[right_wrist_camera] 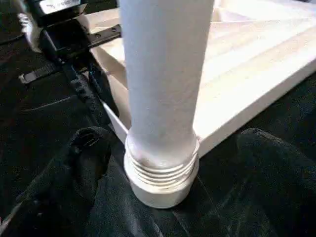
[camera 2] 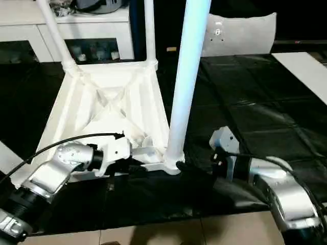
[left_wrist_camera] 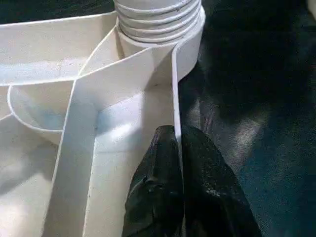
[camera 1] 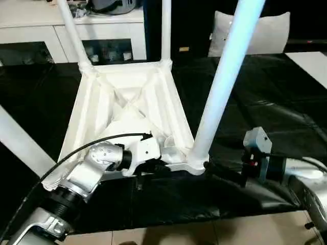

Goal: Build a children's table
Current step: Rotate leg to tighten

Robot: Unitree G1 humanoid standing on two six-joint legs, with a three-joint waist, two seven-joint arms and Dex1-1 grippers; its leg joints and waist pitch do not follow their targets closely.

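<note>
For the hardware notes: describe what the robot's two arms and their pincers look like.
Both forearms are silver metal. The left arm has a rounded silver joint, a white wrist housing and a thin black cable arching over it. The right arm carries a pale grey block at its wrist. Each pincer, left pincer and right pincer, has two black fingers.

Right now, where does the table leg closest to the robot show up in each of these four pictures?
Left eye: the near leg rises right of centre.
Right eye: the same leg, at centre.
Left wrist: its threaded base, upper edge.
Right wrist: the leg, centre.
Shared landmark: the corner socket it screws into.
</note>
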